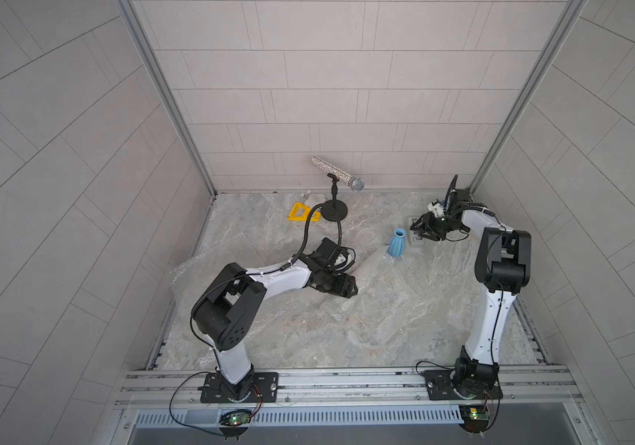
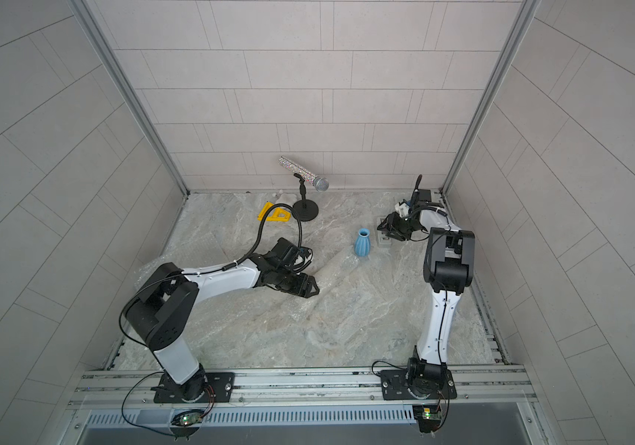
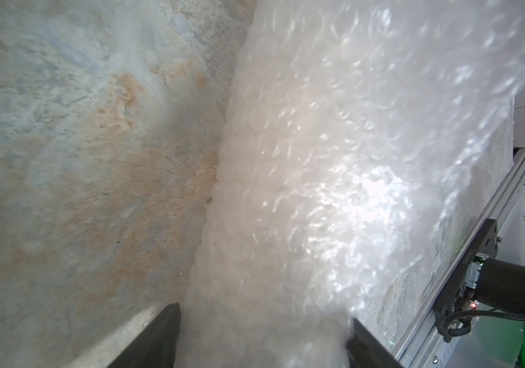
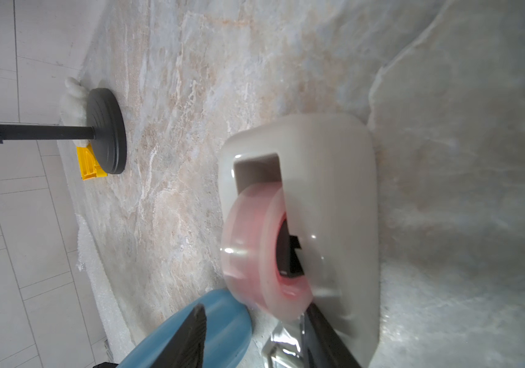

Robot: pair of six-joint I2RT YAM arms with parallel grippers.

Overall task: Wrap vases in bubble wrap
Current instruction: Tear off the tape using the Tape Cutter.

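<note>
A light-blue ribbed vase (image 1: 397, 242) (image 2: 362, 242) stands upright at the back centre-right, on the edge of the bubble wrap. A long roll of bubble wrap (image 3: 318, 159) (image 1: 372, 266) lies across the table toward the vase. My left gripper (image 3: 266, 313) (image 1: 350, 287) (image 2: 310, 287) is closed on one end of it, with one finger pressed against each side. What the roll holds is hidden. My right gripper (image 4: 256, 307) (image 1: 422, 231) (image 2: 387, 231) is open at the grey tape dispenser (image 4: 328, 191) (image 1: 416, 242). A strip of clear tape (image 4: 286, 344) hangs beside one finger, and the vase (image 4: 226, 321) sits behind the other.
A glittery microphone (image 1: 337, 172) on a black stand (image 1: 333, 211) (image 4: 106, 130) is at the back, with a yellow frame (image 1: 302, 212) and a small white object (image 1: 314, 198) beside it. More bubble wrap (image 1: 185, 275) is bunched under the left arm by the left wall.
</note>
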